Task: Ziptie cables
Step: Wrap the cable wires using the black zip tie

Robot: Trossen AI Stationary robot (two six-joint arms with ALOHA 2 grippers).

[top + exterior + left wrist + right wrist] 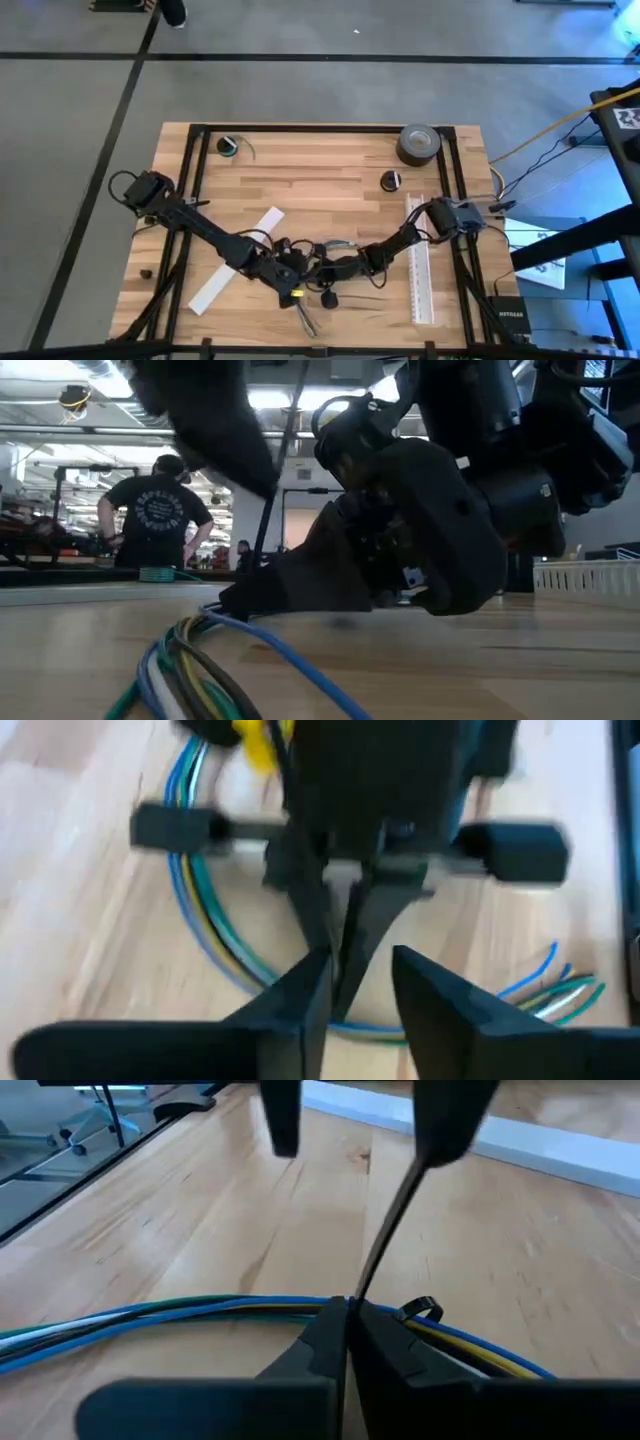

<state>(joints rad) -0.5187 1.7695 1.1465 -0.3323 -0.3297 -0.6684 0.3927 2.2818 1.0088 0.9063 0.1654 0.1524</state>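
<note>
My right gripper (345,1330) has its fingers pressed together on the ziptie (392,1230), a thin black strip that rises from the fingertips toward the other arm, and it sits right on top of the cables (170,1320), which run flat across the wood under the pinch. In the left wrist view my left gripper (360,985) has its two fingers open at the same dark strip, well apart, and they do not clamp it. Taking the cables (335,262) as my landmark in the high view, both grippers meet just over the middle of the bundle near the front edge of the table (320,170), the left arm coming in from the white strip (235,262) on the bundle's left, the right arm from the long slotted strip (420,262) on its right; the tape roll (420,142) lies well behind. My worry is the strip: it is thin and smooth, so if one arm pulls before the other has firm hold, I expect it to slide out or twist. The wires also lie loose and splayed, so a tug could drag only some through the loop. With the fingertips so close together, a small misalignment could knock them against each other.
</note>
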